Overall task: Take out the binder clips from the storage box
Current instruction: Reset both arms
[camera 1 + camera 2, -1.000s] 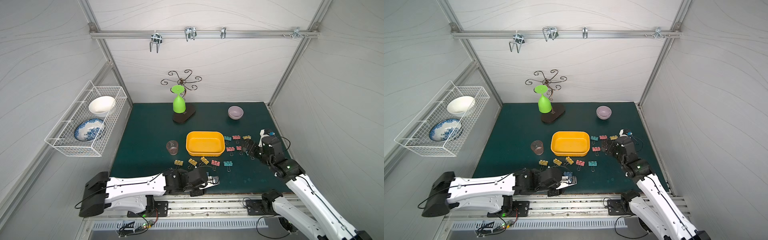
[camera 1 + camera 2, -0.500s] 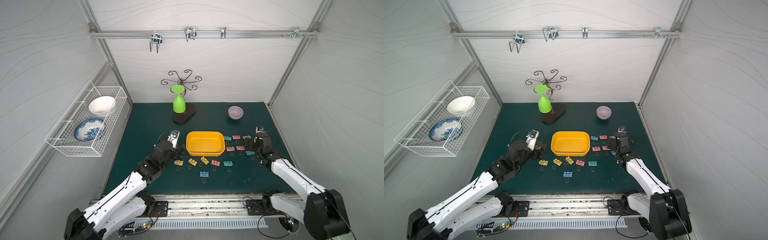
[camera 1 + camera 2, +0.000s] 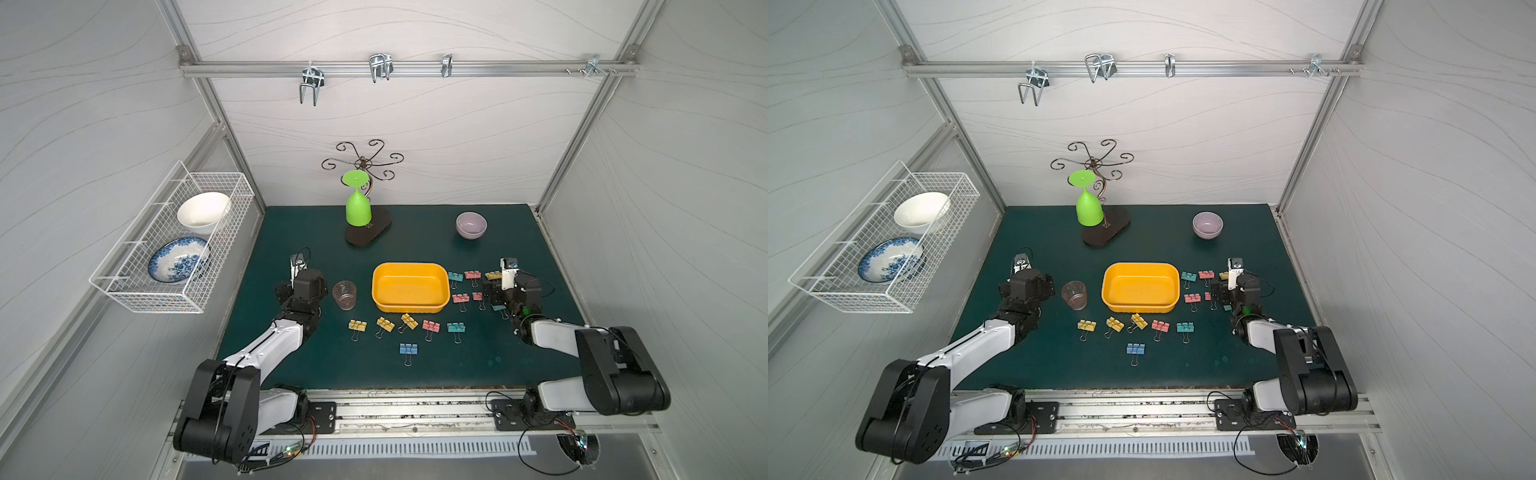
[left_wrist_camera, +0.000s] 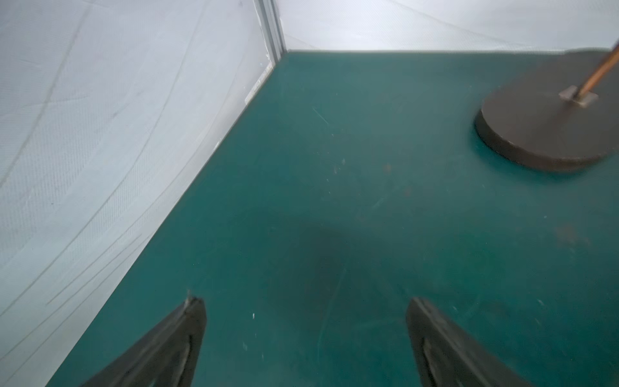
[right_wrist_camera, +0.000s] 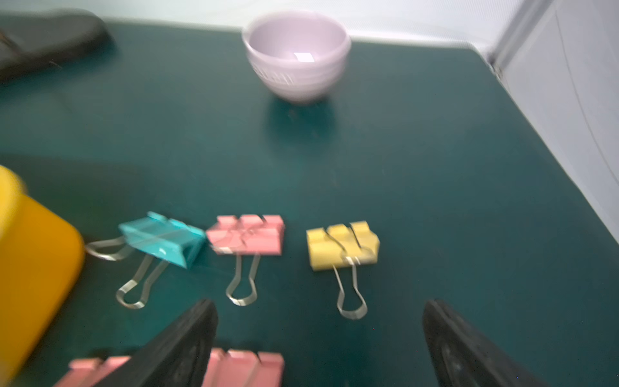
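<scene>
- left hand (image 4: pixel 304 305): jaws are being held wide apart over bare bench (image 4: pixel 335 201), with nothing between them. It is being carried well left of the storage box, beyond a clear tumbler (image 3: pixel 344 294).
- storage box (image 3: pixel 409 308): it is being shown empty at mid-bench in both top views, with no clip inside.
- binder clips (image 3: pixel 431 324): a row of five is being shown lying on the bench just in front of the box, with a blue clip (image 3: pixel 408 348) nearer the front edge. A second cluster (image 3: pixel 460 297) is lying just right of the box.
- right hand (image 5: pixel 320 306): jaws are being held wide, gripping nothing, low over the second cluster. Teal, pink and yellow clips lie just ahead of the fingertips, and another pink clip lies under one finger.
- step: the emptying is being judged complete.
- next move: no further pick is being called for. The right hand should be raised straight up before it is drawn back, so that no clip is swept.
</scene>
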Robot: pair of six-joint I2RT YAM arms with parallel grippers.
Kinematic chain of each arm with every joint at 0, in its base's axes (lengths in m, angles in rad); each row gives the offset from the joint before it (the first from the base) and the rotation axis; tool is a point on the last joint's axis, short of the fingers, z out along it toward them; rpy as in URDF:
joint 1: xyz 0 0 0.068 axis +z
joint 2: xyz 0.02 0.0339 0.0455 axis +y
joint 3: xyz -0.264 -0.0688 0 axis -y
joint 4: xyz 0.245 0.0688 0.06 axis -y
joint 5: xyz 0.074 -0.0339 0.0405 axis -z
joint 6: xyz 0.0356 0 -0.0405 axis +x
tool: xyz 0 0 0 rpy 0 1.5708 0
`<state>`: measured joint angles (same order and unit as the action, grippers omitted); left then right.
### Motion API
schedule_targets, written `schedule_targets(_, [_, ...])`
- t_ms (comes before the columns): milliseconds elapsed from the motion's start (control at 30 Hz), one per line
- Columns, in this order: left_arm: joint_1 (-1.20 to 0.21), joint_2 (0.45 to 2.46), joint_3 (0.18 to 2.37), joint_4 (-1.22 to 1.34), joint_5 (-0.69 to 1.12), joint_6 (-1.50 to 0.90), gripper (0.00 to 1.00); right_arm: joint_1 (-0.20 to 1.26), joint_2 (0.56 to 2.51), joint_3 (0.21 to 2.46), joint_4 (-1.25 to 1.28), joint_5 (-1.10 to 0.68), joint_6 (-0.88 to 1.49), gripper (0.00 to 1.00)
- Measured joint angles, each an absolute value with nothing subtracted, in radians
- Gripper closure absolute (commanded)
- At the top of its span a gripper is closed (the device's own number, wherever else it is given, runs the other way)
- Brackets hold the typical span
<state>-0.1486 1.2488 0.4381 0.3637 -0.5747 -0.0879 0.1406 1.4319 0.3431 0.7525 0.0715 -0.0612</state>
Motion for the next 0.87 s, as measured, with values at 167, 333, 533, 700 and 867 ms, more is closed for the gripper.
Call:
schedule_targets(167, [-0.109, 1.393, 0.374, 0.615, -0.471, -0.036, 0.08, 0.139, 1.571, 0.367, 0.827, 0.048, -0.062, 0.01])
schedule_targets(333, [-0.033, 1.550, 0.319, 0.855, -0.353, -0.041, 0.02, 0.077, 1.573, 0.443, 0.806, 0.037, -0.021, 0.01])
schedule_targets(533, [0.011, 1.555, 0.363, 0.863, -0.307, -0.076, 0.01, 0.073, 1.573, 0.444, 0.792, 0.034, -0.008, 0.01])
schedule_targets(700, [0.011, 1.553, 0.366, 0.865, -0.295, -0.083, 0.02, 0.080, 1.573, 0.444, 0.786, 0.034, -0.007, 0.01])
schedule_targets(867, [-0.008, 1.553, 0.367, 0.863, -0.306, -0.080, 0.02, 0.080, 1.573, 0.444, 0.777, 0.033, -0.007, 0.01])
